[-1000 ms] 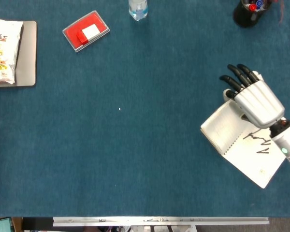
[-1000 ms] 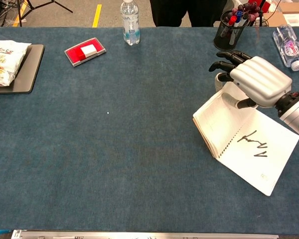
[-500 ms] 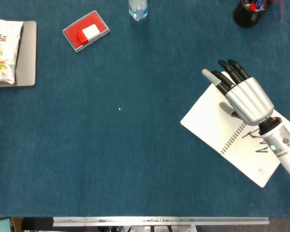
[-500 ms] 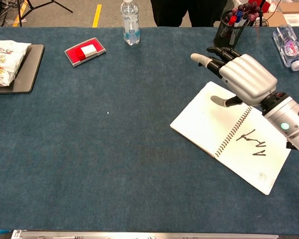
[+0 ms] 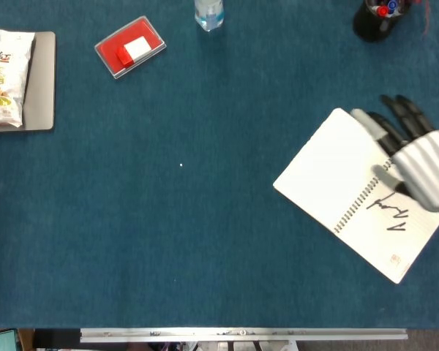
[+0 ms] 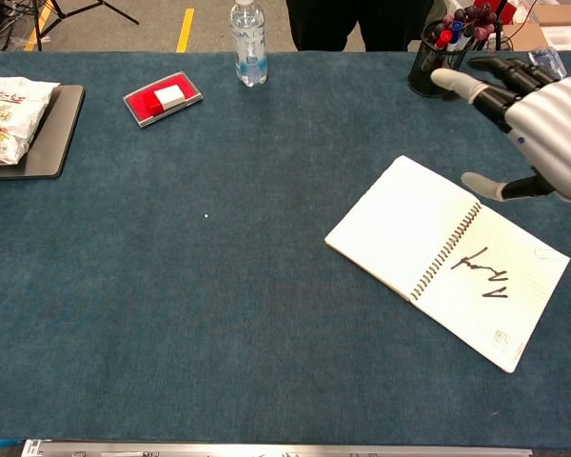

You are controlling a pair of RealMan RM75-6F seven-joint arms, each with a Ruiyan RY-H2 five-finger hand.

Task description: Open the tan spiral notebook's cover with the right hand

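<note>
The notebook [image 5: 358, 194] lies open and flat on the blue surface [image 5: 205, 219], toward my right side. Its cover [image 5: 329, 172] is folded all the way over to the left of the spiral, blank side up, and the right page carries a dark scribble. My right hand [image 5: 417, 161] is empty, fingers spread apart and pointing away from me. In the chest view it hangs above the notebook's far right corner [image 6: 538, 129]; I think it is clear of the paper, though the head view alone leaves that uncertain. My left hand shows in neither view.

At the far edge of the surface stands a black pen cup [image 6: 436, 59], just behind my right hand. Further left along that edge is a water bottle [image 6: 248, 33], and near it a red box [image 5: 129, 47]. At the far left, a snack bag [image 5: 1, 77] rests on a grey tray [image 5: 42, 88].
</note>
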